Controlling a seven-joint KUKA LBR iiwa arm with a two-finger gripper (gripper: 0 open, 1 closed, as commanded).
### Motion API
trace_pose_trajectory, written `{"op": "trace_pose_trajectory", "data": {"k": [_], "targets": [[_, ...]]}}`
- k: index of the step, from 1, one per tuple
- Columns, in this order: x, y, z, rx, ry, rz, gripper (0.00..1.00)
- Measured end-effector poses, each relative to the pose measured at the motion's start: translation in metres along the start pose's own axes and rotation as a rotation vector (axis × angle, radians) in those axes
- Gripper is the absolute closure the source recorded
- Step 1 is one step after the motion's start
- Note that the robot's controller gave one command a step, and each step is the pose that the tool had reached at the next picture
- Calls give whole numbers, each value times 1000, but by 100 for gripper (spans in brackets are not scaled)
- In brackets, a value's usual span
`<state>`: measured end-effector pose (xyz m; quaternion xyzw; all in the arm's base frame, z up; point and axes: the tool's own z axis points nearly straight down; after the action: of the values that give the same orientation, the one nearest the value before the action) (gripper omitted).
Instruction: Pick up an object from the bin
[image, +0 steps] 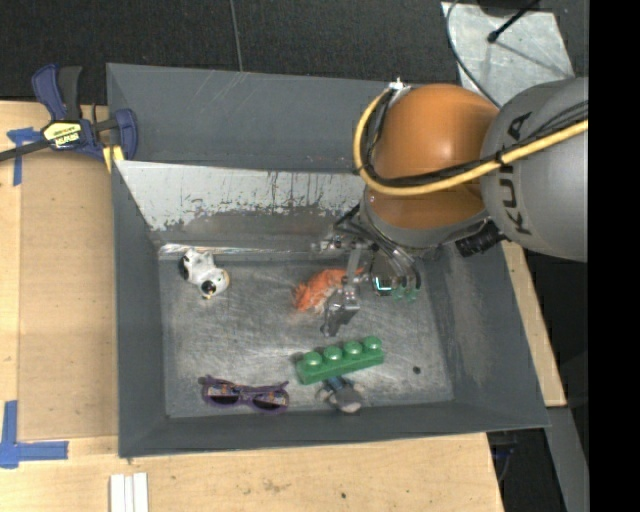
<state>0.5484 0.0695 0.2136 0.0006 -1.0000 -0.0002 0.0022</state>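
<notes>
My gripper (343, 303) hangs low in the middle of the bin, under the arm's orange cover. Its tip is right beside a small crumpled orange thing (316, 290), on that thing's right edge; I cannot tell whether they touch. A green brick (339, 360) with a row of round studs lies just in front of the gripper, apart from it. A small grey and blue thing (342, 396) rests against the brick's near side.
A white toy with a dark round end (203, 273) lies at the back left of the bin floor. Purple sunglasses (244, 394) lie along the front wall at the left. The arm and its cover hide the bin's back right part.
</notes>
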Motion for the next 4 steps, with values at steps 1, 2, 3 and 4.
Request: {"op": "trace_pose_trajectory", "data": {"k": [1, 2, 3, 4], "targets": [[-2, 0, -4, 0, -8, 1, 0], [-2, -1, -3, -1, -8, 1, 0], [-9, -21, 36, 2, 3, -15, 0], [-5, -36, 26, 0, -23, -35, 0]]}}
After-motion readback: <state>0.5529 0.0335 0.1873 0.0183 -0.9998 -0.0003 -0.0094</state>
